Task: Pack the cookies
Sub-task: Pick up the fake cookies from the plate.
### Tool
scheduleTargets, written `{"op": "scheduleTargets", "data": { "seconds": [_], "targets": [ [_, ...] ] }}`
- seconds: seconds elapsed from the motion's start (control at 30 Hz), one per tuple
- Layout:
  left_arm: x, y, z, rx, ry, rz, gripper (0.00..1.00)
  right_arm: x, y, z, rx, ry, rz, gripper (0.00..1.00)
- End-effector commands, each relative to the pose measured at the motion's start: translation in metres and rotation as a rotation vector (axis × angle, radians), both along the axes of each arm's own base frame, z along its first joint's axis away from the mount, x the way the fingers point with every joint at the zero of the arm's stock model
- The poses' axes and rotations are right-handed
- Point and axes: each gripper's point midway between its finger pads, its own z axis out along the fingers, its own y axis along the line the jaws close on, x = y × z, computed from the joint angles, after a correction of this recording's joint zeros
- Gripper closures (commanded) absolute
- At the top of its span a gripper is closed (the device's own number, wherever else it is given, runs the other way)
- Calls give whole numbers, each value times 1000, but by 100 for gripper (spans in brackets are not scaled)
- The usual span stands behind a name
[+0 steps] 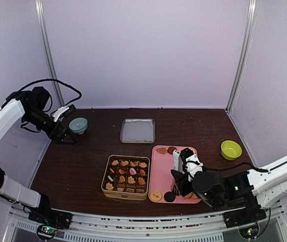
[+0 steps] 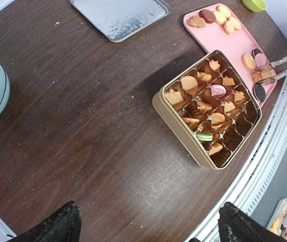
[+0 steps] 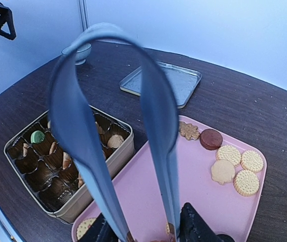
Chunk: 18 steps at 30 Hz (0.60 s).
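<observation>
A gold tin [image 1: 125, 194] sits just left of a pink tray [image 1: 161, 174] whose long side runs away from the arms. The left claw [image 2: 148, 227] hangs spread wide by the table's [image 1: 83, 151] far-left corner; the right claw [image 3: 146, 229] pinches tongs [image 3: 163, 131], tips down at the tray's near end. Cookies [image 3: 229, 155] lie flat at both tray ends and fill most tin compartments.
</observation>
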Motion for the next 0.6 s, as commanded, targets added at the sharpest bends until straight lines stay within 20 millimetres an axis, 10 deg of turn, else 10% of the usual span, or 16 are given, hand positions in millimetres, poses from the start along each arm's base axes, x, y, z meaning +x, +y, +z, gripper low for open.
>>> {"op": "scheduleTargets", "data": {
  "seconds": [0.0,0.3,0.57],
  "targets": [
    [1,1,8,0,-34,-12,2,-3,4,-3,-7,6,12,59],
    [0,0,8,-5,-34,-15,2,-3,-10,-12,-51,21,-6,51],
    [-1,1,8,-2,-38,-14,2,-5,-18,-11,-41,39,-9,66]
  ]
}}
